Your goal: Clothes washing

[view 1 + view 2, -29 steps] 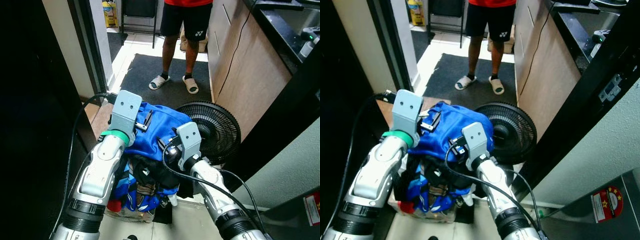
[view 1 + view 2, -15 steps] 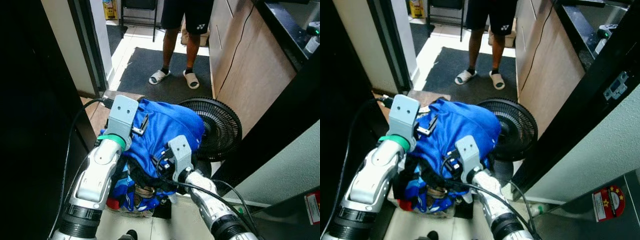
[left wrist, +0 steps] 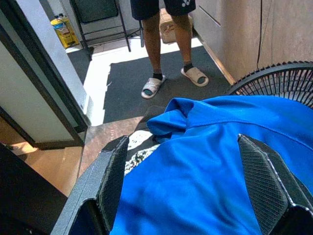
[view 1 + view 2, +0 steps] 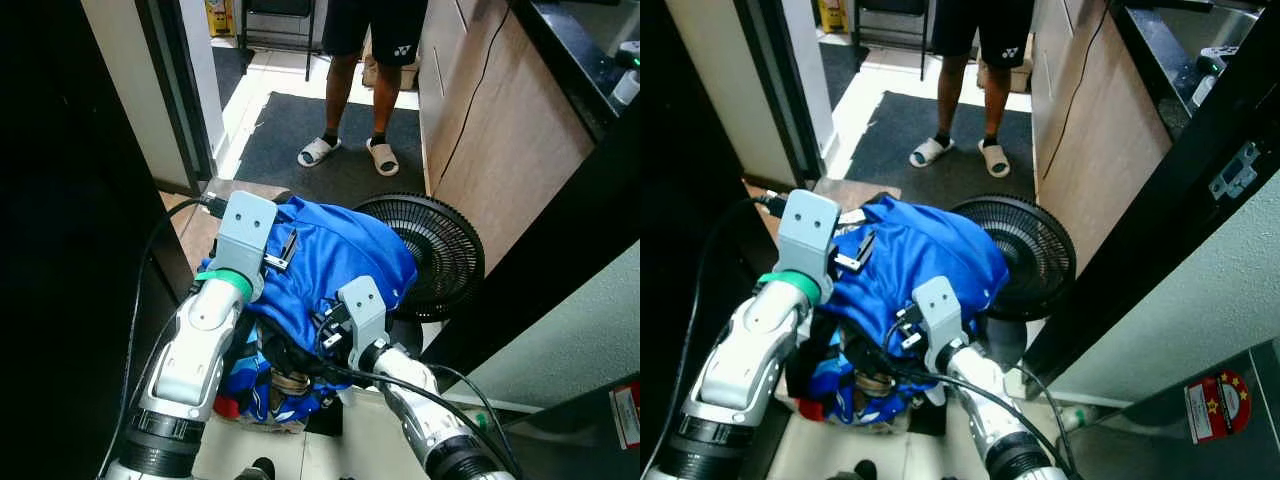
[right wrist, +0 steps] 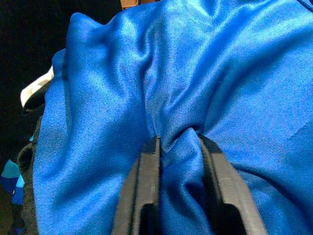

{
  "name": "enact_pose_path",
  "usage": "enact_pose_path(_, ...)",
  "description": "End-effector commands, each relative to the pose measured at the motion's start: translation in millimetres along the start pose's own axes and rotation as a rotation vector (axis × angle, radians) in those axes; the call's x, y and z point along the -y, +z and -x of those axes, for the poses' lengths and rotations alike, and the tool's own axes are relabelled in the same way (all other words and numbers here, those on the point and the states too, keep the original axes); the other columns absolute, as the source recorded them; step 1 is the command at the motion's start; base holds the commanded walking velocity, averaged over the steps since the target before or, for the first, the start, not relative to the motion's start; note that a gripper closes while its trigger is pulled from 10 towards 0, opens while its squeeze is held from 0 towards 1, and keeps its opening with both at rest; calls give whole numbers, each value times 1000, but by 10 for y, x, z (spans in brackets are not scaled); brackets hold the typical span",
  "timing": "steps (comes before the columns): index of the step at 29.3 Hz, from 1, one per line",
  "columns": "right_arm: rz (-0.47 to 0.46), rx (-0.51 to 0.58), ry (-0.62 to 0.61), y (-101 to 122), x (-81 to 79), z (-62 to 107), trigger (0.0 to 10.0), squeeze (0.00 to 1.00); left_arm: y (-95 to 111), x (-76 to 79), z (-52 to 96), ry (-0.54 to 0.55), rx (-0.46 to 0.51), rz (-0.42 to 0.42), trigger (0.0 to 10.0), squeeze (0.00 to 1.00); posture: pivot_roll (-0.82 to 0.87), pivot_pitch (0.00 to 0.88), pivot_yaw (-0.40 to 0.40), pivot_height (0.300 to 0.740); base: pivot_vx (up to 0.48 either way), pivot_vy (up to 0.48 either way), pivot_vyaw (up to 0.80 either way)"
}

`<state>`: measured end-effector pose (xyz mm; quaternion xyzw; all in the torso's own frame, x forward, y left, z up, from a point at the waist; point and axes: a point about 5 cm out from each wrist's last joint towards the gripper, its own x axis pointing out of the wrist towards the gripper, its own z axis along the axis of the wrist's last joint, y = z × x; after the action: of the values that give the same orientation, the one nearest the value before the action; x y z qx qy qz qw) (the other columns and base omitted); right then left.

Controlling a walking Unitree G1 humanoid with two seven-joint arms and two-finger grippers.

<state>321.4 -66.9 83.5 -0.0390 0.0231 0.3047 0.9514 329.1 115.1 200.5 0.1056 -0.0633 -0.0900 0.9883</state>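
A shiny blue shirt [image 4: 335,250] lies on top of a heap of clothes [image 4: 268,385] just below me. My right gripper [image 5: 179,142] is shut on a raised fold of the blue shirt [image 5: 220,73], at the garment's near edge [image 4: 325,325]. My left gripper [image 3: 182,142] stands open over the far left part of the blue shirt [image 3: 205,176], with its fingers [image 3: 112,181] wide apart and nothing between them. In the head view the left gripper [image 4: 287,248] sits at the shirt's left edge.
A black floor fan [image 4: 440,250] stands right against the pile. A person [image 4: 368,40] in sandals stands on a dark mat [image 4: 290,140] ahead. A wooden cabinet [image 4: 490,140] runs along the right, a dark door frame [image 4: 165,90] along the left.
My right gripper has drawn back toward me and lower while holding the blue shirt, which now spreads more toward the fan. The left gripper has hardly moved. The view shifted slightly.
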Motion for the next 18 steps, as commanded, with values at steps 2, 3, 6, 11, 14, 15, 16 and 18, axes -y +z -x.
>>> enact_pose_path(2,-28,-14,-8,-72,-2,52,0,0,-46,42,26,-15,-20,2,10000,0,159,184,39,740,0,0,0)
enact_pose_path(3,-39,2,-14,-49,4,53,0,0,-47,46,24,-17,-21,2,10000,0,156,183,41,740,0,0,0)
enact_pose_path(6,-48,31,-23,-8,14,55,0,0,-49,49,21,-19,-21,2,10000,0,155,182,43,740,0,0,0)
enact_pose_path(11,-51,94,-34,115,35,55,0,0,-51,53,19,-21,-21,2,10000,0,153,178,43,740,0,0,0)
enact_pose_path(14,-52,163,-51,262,67,64,0,0,-54,56,19,-22,-21,3,10000,0,150,170,44,740,0,0,0)
enact_pose_path(15,-37,229,-90,424,133,81,0,0,-51,54,20,-22,-19,3,10000,0,147,152,51,740,0,0,0)
enact_pose_path(16,-37,229,-90,424,133,81,0,0,-51,54,20,-22,-19,3,10000,0,147,152,51,740,0,0,0)
enact_pose_path(18,-21,296,-144,597,216,110,0,0,-32,46,22,-22,-14,5,10000,0,146,149,52,740,0,0,0)
